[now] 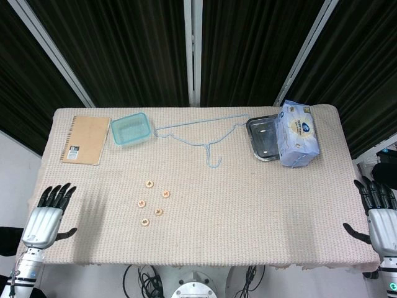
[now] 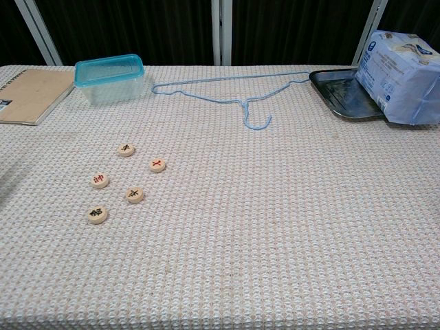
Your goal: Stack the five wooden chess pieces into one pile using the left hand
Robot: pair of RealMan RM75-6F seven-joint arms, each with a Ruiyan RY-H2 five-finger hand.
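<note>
The fingers (image 1: 57, 194) of the left hand (image 1: 46, 217) are spread and straight, holding nothing, at the desk's near left edge in the head view; the right hand (image 1: 379, 218) mirrors it at the near right edge, its fingers (image 1: 374, 192) also apart and empty. Both hands sit well apart from the five wooden chess pieces (image 1: 153, 203), which lie flat and separate in a loose cluster on the left half of the desk (image 1: 260, 217), none stacked. Along the far edge lie a spiral notebook (image 1: 86, 139), a teal plastic container (image 1: 130, 128), a light blue wire hanger (image 1: 205, 133), and a metal tray (image 1: 263, 139) with a tissue pack (image 1: 298, 133) resting partly on its right side.

In the chest view neither hand shows. The chess pieces (image 2: 122, 182) sit apart from one another, with red or black characters on top. Behind them stand the container (image 2: 110, 78) and notebook (image 2: 33, 95); the hanger (image 2: 237, 96), tray (image 2: 342, 93) and tissue pack (image 2: 401, 66) lie to the right.
</note>
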